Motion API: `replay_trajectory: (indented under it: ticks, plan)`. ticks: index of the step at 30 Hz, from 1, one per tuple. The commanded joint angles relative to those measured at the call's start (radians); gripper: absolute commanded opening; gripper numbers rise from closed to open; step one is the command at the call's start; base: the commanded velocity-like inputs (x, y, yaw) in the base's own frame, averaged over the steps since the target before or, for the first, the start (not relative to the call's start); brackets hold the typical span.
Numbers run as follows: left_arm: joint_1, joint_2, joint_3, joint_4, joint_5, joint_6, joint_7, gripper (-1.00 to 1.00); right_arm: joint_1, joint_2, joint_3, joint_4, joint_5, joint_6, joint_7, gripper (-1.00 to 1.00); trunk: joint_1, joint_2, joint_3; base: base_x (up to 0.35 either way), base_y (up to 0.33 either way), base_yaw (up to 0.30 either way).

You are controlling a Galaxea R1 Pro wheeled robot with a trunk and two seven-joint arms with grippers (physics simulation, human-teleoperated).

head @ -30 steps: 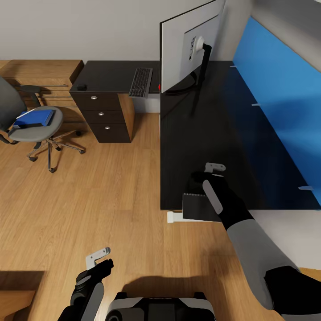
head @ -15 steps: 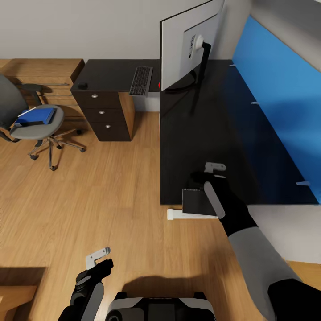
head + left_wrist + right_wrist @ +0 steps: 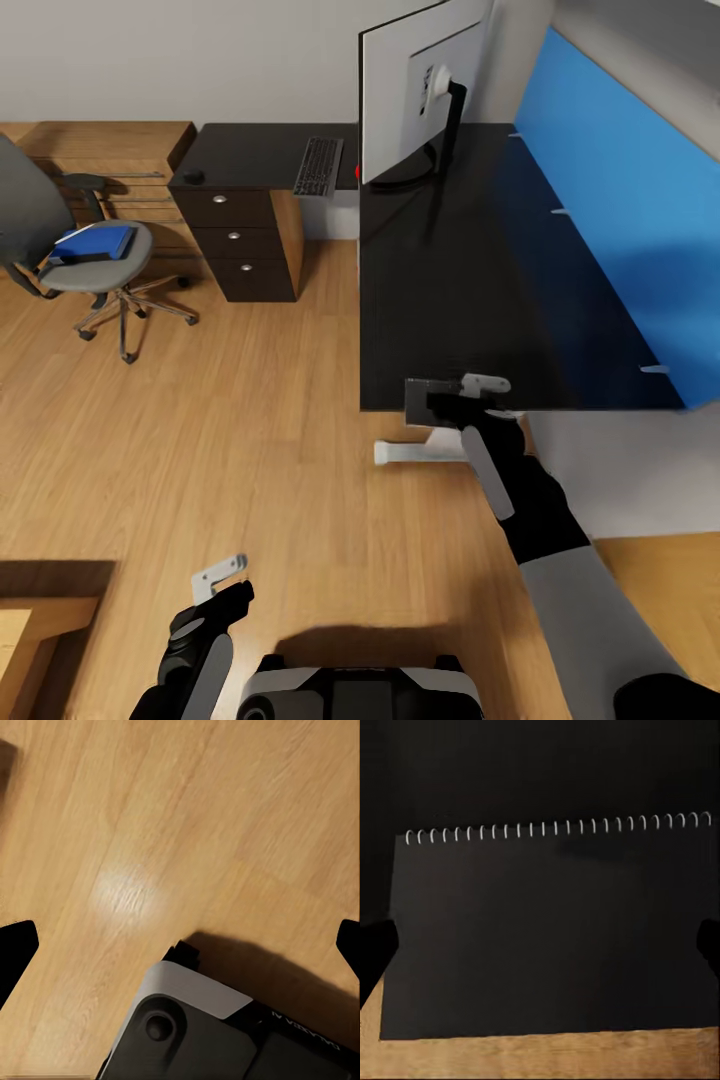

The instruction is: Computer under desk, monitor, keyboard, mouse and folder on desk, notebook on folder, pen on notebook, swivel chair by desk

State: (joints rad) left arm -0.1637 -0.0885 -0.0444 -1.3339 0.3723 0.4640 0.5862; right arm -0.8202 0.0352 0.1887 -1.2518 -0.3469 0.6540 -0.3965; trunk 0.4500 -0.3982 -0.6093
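Even bright render; glare patch on floor (image 3: 124,889); right wrist view dark.

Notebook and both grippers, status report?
Right gripper over the notebook at the desk edge, grip unclear. Left gripper open above floor. Folder on the swivel chair.

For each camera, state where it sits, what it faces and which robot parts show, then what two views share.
Head: up high, facing down at desk, chair, floor; both arms show.
Left wrist: by left tool, facing floor and robot base.
Right wrist: by right tool, facing notebook at desk edge.
Shared: head and right wrist both show the notebook.
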Motion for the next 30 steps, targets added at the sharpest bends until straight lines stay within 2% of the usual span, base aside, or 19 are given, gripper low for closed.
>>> replay_trajectory:
  ticks: [1,7,8,14,15,17,20,23,30]
  plan:
    - [0.0,0.0,-0.001,-0.001,0.009,0.002,0.008,1.0,0.006,0.0,0.002,-0.009,-0.01,0.002,-0.01,1.0,0.0,-0.002,-0.001,-0.335,0.0,0.0]
    - [0.0,0.002,0.001,-0.002,0.009,0.002,0.009,1.0,0.046,0.0,0.002,-0.054,-0.01,0.002,-0.01,1.0,0.0,-0.002,-0.001,-0.335,0.0,0.0]
    - [0.0,0.007,0.007,-0.002,0.008,0.001,0.013,1.0,0.079,0.0,0.0,-0.091,-0.011,0.003,-0.01,1.0,0.0,-0.002,-0.001,-0.336,0.0,0.0]
    - [0.0,0.01,0.026,-0.002,0.008,0.001,0.013,1.0,0.098,0.001,-0.005,-0.109,-0.014,0.003,-0.01,1.0,0.0,-0.002,-0.001,-0.335,0.0,0.0]
    - [0.0,0.01,0.032,-0.002,0.008,0.001,0.012,1.0,0.1,0.001,-0.006,-0.111,-0.02,0.003,-0.01,1.0,0.0,-0.002,-0.001,-0.335,0.0,0.0]
    - [0.0,0.01,0.04,0.001,0.009,0.003,0.01,1.0,0.105,0.0,-0.011,-0.115,-0.067,0.006,-0.01,1.0,0.0,-0.002,-0.001,-0.335,0.0,0.0]
    - [0.0,0.017,0.057,0.012,0.011,0.005,0.007,1.0,0.112,-0.002,-0.017,-0.125,-0.116,0.017,-0.01,1.0,0.0,-0.002,-0.001,-0.335,0.0,0.0]
    - [0.0,0.025,0.071,0.018,0.011,0.006,0.006,1.0,0.12,-0.003,-0.02,-0.144,-0.151,0.031,-0.009,1.0,0.0,-0.002,-0.001,-0.329,0.0,0.0]
    - [0.0,0.035,0.072,0.016,0.008,0.006,-0.001,1.0,0.152,-0.016,-0.023,-0.185,-0.176,0.029,-0.001,1.0,0.0,-0.002,-0.001,-0.193,0.0,0.0]
